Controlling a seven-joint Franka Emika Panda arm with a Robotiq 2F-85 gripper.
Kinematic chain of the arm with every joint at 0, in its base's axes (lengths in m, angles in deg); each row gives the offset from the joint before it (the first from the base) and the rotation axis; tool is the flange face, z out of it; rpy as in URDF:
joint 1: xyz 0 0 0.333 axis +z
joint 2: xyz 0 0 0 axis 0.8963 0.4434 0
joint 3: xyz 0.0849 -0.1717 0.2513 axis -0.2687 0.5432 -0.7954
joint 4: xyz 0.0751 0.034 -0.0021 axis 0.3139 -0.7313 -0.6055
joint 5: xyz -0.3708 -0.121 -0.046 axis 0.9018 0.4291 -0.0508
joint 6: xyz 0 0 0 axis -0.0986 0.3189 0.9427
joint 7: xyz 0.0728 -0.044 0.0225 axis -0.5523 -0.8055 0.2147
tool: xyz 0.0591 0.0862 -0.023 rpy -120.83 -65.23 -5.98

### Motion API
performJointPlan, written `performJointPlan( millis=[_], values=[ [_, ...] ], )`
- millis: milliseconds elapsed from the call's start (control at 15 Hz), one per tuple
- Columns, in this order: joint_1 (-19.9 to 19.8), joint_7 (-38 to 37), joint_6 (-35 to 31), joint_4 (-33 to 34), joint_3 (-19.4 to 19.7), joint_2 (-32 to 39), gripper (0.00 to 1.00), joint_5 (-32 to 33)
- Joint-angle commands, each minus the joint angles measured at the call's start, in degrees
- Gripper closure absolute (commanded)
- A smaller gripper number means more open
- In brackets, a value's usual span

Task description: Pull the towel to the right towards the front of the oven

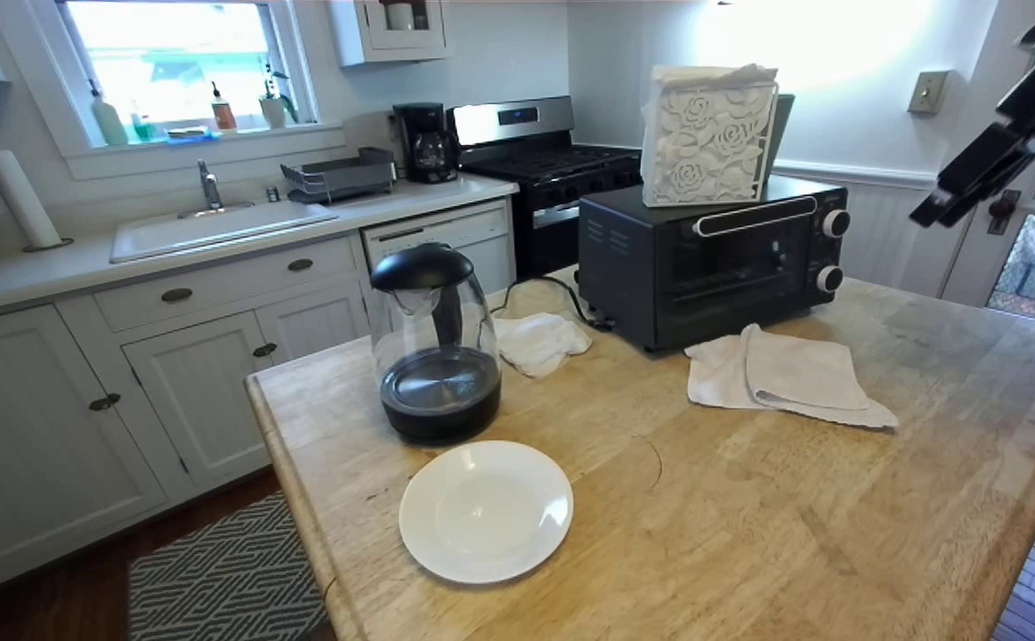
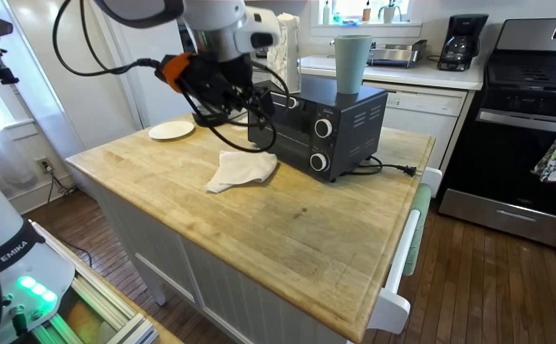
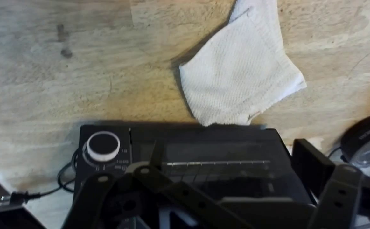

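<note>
Hanging high, the fingers point(image 3: 313, 163) are parted (widely); the towel point(image 3: 235, 76) lies below, well apart.

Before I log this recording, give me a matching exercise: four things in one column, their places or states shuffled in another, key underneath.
Things
1. folded towel
2. white plate
3. green cup
4. gripper

Places or states
A. standing on top of the toaster oven
B. open, up in the air
C. on the tabletop, beside the kettle
D. on the tabletop, in front of the toaster oven

Pairs: 1-D, 2-C, 3-A, 4-B
</note>
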Motion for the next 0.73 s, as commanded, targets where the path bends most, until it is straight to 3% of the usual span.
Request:
performJointPlan(
  millis=[0,133,267,333,667],
  values=[
    [0.8,-0.8,2.1,-4.2,3.2,-14.6,0.00,4.8],
    [1.0,-1.9,7.9,-3.4,4.7,-18.5,0.00,8.1],
    [3.7,1.3,15.3,-1.3,7.8,-20.9,0.00,8.8],
    [3.3,-1.5,9.8,-1.6,7.0,-17.9,0.00,8.8],
    [4.9,-0.6,14.2,-1.4,8.6,-21.2,0.00,9.2]
  ],
)
